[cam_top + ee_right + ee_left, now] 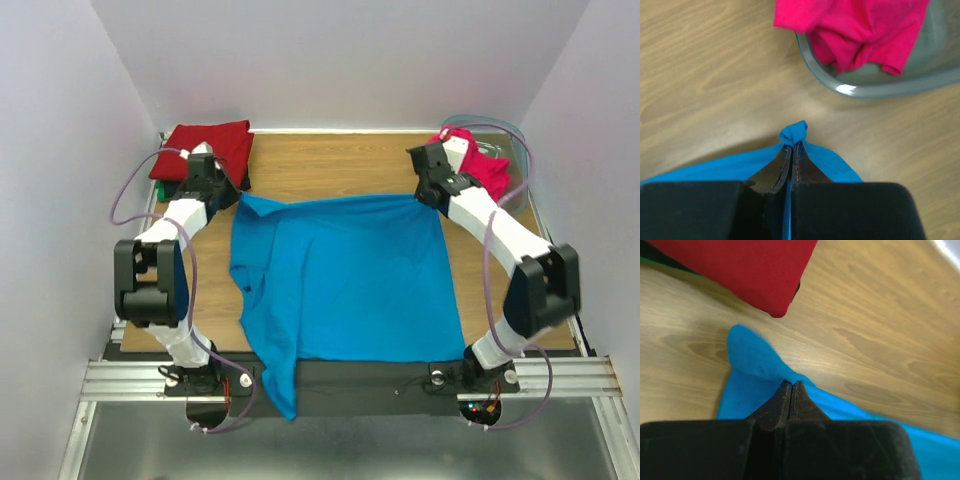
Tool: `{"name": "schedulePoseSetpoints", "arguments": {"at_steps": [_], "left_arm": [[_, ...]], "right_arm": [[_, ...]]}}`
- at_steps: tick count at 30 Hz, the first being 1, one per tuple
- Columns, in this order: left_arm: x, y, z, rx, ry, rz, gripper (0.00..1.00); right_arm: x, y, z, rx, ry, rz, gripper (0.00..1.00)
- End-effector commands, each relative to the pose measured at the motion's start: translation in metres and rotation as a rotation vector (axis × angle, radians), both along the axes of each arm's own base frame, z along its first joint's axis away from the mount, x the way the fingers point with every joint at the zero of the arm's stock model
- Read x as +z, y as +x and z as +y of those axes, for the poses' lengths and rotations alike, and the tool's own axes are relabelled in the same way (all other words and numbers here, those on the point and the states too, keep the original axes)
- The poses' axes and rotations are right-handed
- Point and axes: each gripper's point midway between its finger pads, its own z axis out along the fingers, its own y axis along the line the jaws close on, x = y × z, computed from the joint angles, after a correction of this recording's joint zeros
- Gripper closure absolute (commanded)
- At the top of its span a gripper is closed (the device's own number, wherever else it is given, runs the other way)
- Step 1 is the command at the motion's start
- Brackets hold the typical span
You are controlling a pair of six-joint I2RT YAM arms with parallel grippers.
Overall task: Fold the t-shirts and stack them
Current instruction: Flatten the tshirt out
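Note:
A bright blue t-shirt (340, 280) lies spread on the wooden table, its lower left part hanging over the near edge. My left gripper (236, 198) is shut on its far left corner (752, 357). My right gripper (428, 196) is shut on its far right corner (794, 134). A folded dark red shirt (205, 148) tops a stack at the far left, also in the left wrist view (740, 270). A magenta-pink shirt (480, 165) lies crumpled in the bin, also in the right wrist view (860, 30).
A translucent blue-grey plastic bin (518, 165) stands at the far right corner; its rim (880, 90) is just beyond my right gripper. White walls enclose the table on three sides. A black strip and metal rail run along the near edge (380, 375).

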Motion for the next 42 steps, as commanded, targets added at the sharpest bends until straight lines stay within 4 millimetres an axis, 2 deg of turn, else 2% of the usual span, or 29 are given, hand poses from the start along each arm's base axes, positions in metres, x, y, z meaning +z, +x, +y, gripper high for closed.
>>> {"name": "schedulePoseSetpoints", "arguments": {"at_steps": [1,4,8,10,11,12,14,15,17,18,20,21,23,24,25,26,27,29,30,31,32,33,34,35,38,39,40,41,42], "left_arm": [[0.083,0.044,-0.017,-0.03,0.061,-0.273,1.0],[0.082,0.049,-0.017,-0.031,0.065,-0.272,1.0],[0.099,0.042,-0.021,-0.047,0.068,-0.301,1.0],[0.127,0.028,-0.021,-0.048,0.068,-0.356,1.0],[0.131,0.019,-0.02,-0.043,0.073,-0.361,1.0],[0.162,0.002,-0.022,-0.045,0.069,-0.431,1.0],[0.186,-0.021,-0.018,-0.017,0.078,-0.489,1.0],[0.223,-0.046,-0.017,-0.01,0.071,-0.578,1.0],[0.251,-0.075,-0.016,-0.004,0.06,-0.649,1.0],[0.272,-0.102,-0.009,0.038,0.05,-0.701,1.0],[0.285,-0.127,-0.011,0.032,0.036,-0.734,1.0],[0.3,-0.146,-0.01,0.04,0.012,-0.768,1.0],[0.314,-0.165,-0.011,0.038,-0.004,-0.785,1.0],[0.332,-0.183,-0.005,0.057,-0.016,-0.81,1.0],[0.342,-0.193,-0.002,0.065,-0.019,-0.83,1.0],[0.359,-0.209,0.003,0.075,-0.023,-0.858,1.0],[0.37,-0.22,0.005,0.076,-0.029,-0.883,1.0],[0.392,-0.247,0.009,0.066,-0.037,-0.944,1.0],[0.409,-0.264,0.007,0.037,-0.044,-0.985,1.0],[0.419,-0.279,0.008,0.023,-0.046,-1.023,1.0],[0.433,-0.297,0.009,0.009,-0.058,-1.056,1.0],[0.441,-0.307,0.008,-0.004,-0.062,-1.081,1.0],[0.449,-0.321,0.008,-0.021,-0.063,-1.115,1.0],[0.462,-0.34,0.004,-0.069,-0.064,-1.166,1.0],[0.484,-0.372,0.004,-0.101,-0.046,-1.241,1.0],[0.498,-0.393,0.008,-0.096,-0.037,-1.286,1.0],[0.504,-0.398,0.01,-0.083,-0.013,-1.299,1.0],[0.515,-0.417,0.012,-0.074,-0.003,-1.336,1.0],[0.52,-0.422,0.013,-0.068,0.009,-1.346,1.0]], "right_arm": [[0.042,0.046,-0.011,-0.088,-0.021,-0.161,1.0],[0.043,0.054,-0.013,-0.098,-0.026,-0.167,1.0],[0.059,0.045,-0.018,-0.101,-0.018,-0.202,1.0],[0.072,0.037,-0.02,-0.091,-0.012,-0.226,1.0],[0.08,0.032,-0.021,-0.084,-0.008,-0.241,0.99],[0.105,0.021,-0.022,-0.07,0.02,-0.295,1.0],[0.121,0.005,-0.022,-0.036,0.046,-0.331,1.0],[0.141,-0.012,-0.025,-0.015,0.066,-0.381,1.0],[0.161,-0.032,-0.023,0.029,0.11,-0.437,0.99],[0.188,-0.055,-0.017,0.101,0.176,-0.511,1.0],[0.201,-0.076,0.0,0.217,0.254,-0.549,1.0],[0.222,-0.099,0.001,0.266,0.292,-0.614,1.0],[0.242,-0.122,0.009,0.344,0.338,-0.669,0.99],[0.257,-0.136,0.017,0.415,0.366,-0.695,1.0],[0.272,-0.152,0.017,0.451,0.371,-0.735,1.0],[0.281,-0.163,0.02,0.491,0.382,-0.754,1.0],[0.299,-0.176,0.018,0.508,0.384,-0.786,1.0],[0.319,-0.195,0.015,0.536,0.38,-0.832,1.0],[0.324,-0.202,0.014,0.547,0.383,-0.832,1.0],[0.343,-0.216,0.012,0.564,0.387,-0.881,1.0],[0.352,-0.224,0.012,0.583,0.387,-0.9,1.0],[0.357,-0.235,0.017,0.632,0.397,-0.907,1.0],[0.372,-0.249,0.017,0.662,0.402,-0.948,1.0],[0.378,-0.257,0.02,0.697,0.406,-0.961,1.0],[0.394,-0.286,0.029,0.806,0.423,-1.005,1.0],[0.397,-0.292,0.031,0.832,0.426,-1.012,1.0],[0.4,-0.298,0.03,0.838,0.428,-1.024,1.0],[0.404,-0.304,0.027,0.833,0.429,-1.041,1.0],[0.406,-0.307,0.025,0.826,0.429,-1.051,1.0]]}}
